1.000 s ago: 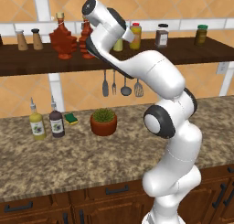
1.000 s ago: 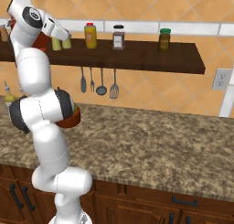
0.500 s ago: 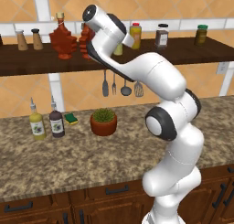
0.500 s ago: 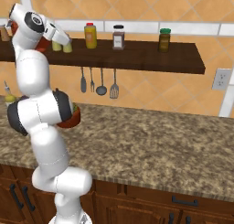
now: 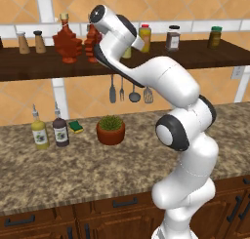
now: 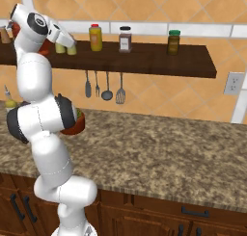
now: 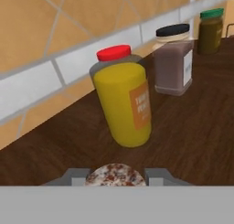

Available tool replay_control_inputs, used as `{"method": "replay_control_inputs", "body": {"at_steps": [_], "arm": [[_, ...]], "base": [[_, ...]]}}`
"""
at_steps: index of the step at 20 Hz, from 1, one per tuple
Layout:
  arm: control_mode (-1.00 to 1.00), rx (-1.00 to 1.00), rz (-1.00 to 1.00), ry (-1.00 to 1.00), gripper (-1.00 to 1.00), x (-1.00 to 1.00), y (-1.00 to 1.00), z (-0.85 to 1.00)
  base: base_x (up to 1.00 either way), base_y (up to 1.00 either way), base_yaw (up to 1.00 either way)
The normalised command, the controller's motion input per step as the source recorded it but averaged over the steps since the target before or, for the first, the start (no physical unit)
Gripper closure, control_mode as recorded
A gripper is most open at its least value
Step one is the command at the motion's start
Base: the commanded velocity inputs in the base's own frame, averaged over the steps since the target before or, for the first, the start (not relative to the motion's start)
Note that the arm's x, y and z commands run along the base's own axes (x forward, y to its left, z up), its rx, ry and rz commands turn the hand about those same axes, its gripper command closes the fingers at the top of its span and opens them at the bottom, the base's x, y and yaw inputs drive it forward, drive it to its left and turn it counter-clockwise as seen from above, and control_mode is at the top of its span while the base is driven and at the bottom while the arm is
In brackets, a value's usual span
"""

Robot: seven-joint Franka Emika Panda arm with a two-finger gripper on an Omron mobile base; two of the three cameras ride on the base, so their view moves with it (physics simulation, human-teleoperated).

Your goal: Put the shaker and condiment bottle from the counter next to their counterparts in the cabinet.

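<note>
Setting shaker (image 7: 115,175) down on cabinet (image 7: 192,127), jaws pinching it; next needing release & straight pull-back w/o bumping yellow bottle (image 7: 123,104).

Arm reaches up to the cabinet (image 5: 44,67) shelf at 12 o'clock; its hand covers the spot beside two red maple-leaf bottles (image 5: 68,40), gripper state not readable. On the counter (image 5: 73,169) at 9 o'clock: two pourer bottles (image 5: 49,130), a sponge (image 5: 75,126), a potted plant (image 5: 111,129).
</note>
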Motion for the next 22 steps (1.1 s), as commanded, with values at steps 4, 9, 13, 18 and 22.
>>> {"method": "replay_control_inputs", "body": {"at_steps": [4,9,13,18,22], "arm": [[-1.00,0.05,0.00,0.00,-1.00,0.00,0.00,0.00],[-1.00,0.12,0.01,0.00,-1.00,0.00,0.00,0.31],[-1.00,0.11,0.02,0.04,-1.00,0.00,0.00,0.50],[-1.00,0.07,0.00,0.05,-1.00,0.00,0.00,0.25],[-1.00,0.04,0.00,0.04,-1.00,0.00,0.04,0.13]], "base": [[0.00,0.00,0.00],[0.00,0.00,0.00],[0.00,0.00,0.00],[0.00,0.00,0.00],[0.00,0.00,0.00]]}}
